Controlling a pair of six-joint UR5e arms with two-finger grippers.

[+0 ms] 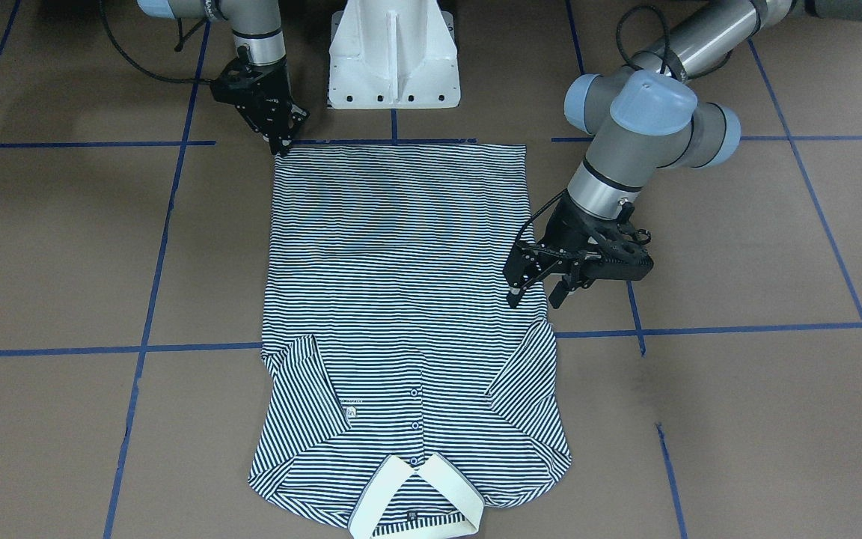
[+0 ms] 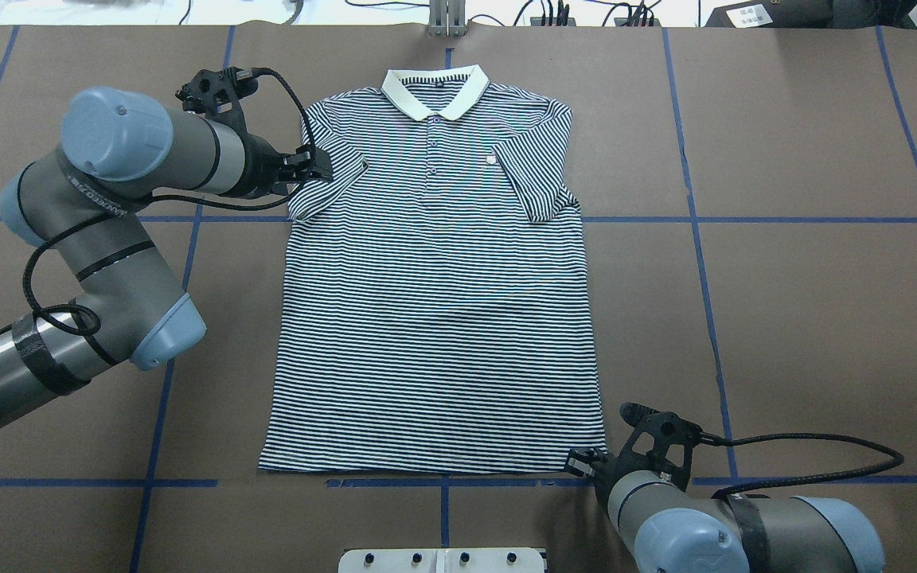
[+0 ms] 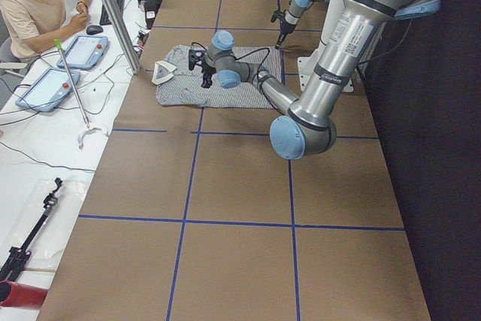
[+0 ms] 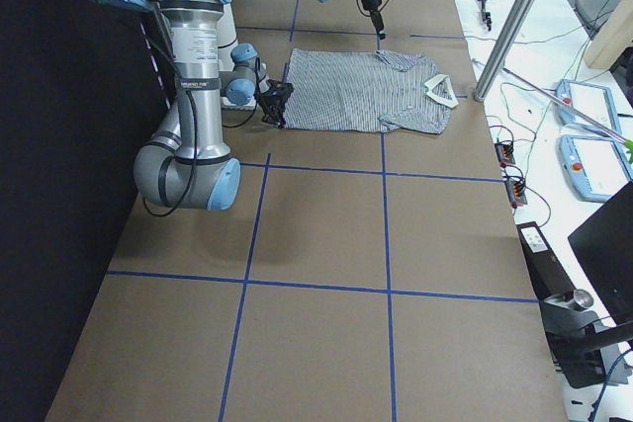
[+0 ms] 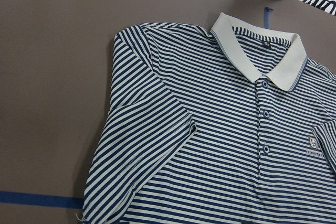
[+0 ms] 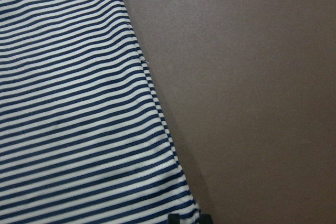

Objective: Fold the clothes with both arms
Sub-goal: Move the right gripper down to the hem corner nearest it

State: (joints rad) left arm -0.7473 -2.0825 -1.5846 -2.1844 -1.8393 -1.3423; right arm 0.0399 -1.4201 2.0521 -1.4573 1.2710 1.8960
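Shirt point(image 2: 435, 318) soft, limp (will sag): take hem corner and shoulder. Left gripper point(image 1: 534, 296) wide, empty; right gripper point(image 1: 281, 144) at hem corner, closure cannot tell.

Two jointed arms, grey and silver
The left arm point(image 2: 108, 191) and right arm point(image 2: 809, 529) are wearing pale blue caps at each joint; black cables are looping off their wrists, black tape is banding the silver tubes, and each is ending in black: left gripper point(image 1: 533, 299), right gripper point(image 1: 281, 147).

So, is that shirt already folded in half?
No, the shirt lies flat at full length, collar at one end, hem at the other.
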